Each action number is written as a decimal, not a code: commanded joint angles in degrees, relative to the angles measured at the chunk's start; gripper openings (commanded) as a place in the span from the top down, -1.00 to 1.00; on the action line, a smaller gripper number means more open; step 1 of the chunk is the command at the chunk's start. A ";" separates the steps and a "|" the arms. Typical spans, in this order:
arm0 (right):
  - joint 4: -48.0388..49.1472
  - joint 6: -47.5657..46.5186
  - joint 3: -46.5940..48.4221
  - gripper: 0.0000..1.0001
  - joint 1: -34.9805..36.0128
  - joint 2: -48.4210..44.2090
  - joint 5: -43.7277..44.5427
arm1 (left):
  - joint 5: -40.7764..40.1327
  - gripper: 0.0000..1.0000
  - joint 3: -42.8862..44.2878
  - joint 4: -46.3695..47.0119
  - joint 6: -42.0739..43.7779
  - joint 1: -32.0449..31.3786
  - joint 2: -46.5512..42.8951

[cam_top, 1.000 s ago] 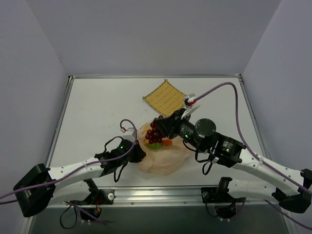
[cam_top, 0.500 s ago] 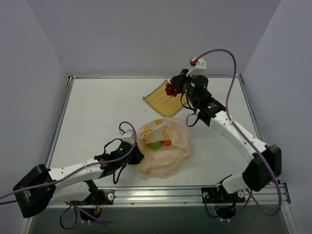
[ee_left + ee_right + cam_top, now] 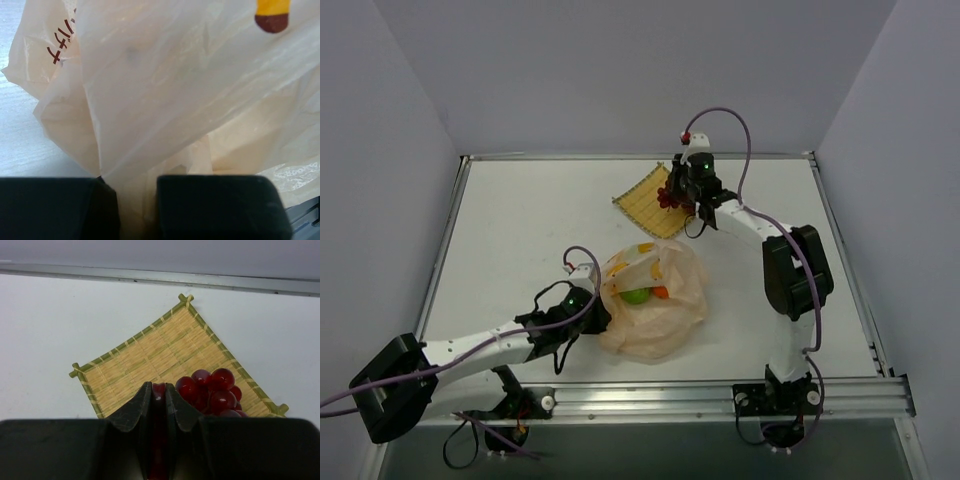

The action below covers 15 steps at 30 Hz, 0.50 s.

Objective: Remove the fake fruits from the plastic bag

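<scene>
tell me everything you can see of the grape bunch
The grape bunch is a tight cluster of glossy, dark red plastic balls that look slightly see-through. The right gripper is shut on one end of it, a grape pinched between the fingers, the rest bulging out to one side. It is over the woven bamboo mat, well apart from the plastic bag; whether it rests on the mat or hangs just above cannot be told.

Dark red grapes (image 3: 212, 392); yellow woven mat (image 3: 150, 357)
</scene>
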 commanded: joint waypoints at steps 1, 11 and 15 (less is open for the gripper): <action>7.88 -1.84 5.08 1.00 0.07 -0.57 -1.64 | -1.50 0.95 3.18 -1.30 1.09 0.36 0.15; 11.65 1.50 7.46 0.42 1.91 8.66 4.78 | -1.06 0.95 2.92 -0.25 0.56 0.36 -0.11; 10.08 1.50 8.16 0.35 2.62 8.66 3.02 | -1.05 0.95 2.83 0.01 0.91 0.36 -0.73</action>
